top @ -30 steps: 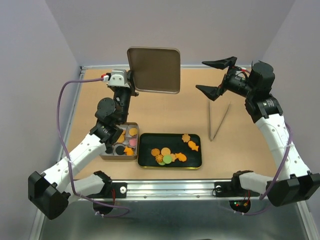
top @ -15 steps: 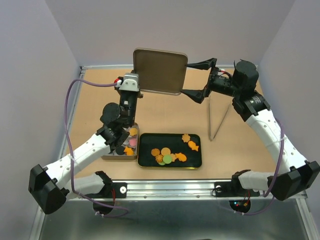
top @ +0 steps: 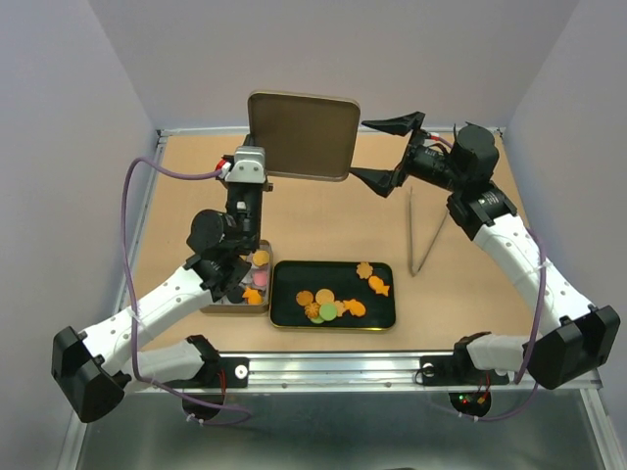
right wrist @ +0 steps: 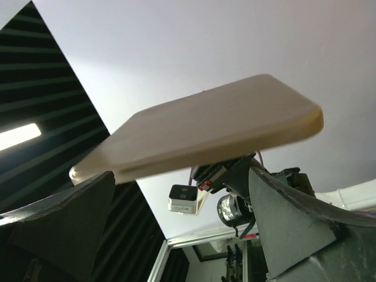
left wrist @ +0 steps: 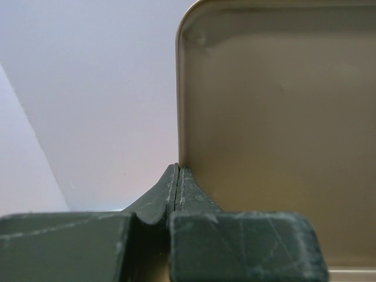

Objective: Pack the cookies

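Observation:
Cookies in orange, tan and green, with fish and flower shapes, lie in a black tray. More cookies in pink, orange and black fill a small tin box left of it, partly hidden by my left arm. My left gripper is shut on the left edge of the gold tin lid and holds it high above the table. In the left wrist view my left gripper pinches the lid. My right gripper is open at the lid's right edge. In the right wrist view the lid is above my right gripper.
Metal tweezers lie on the brown table at the right, under my right arm. The table's raised rim runs along the left side, with grey walls behind.
My right gripper has swung left, from well right of the lid to its right edge, still open. The left arm shifted the lid slightly right, then back left.

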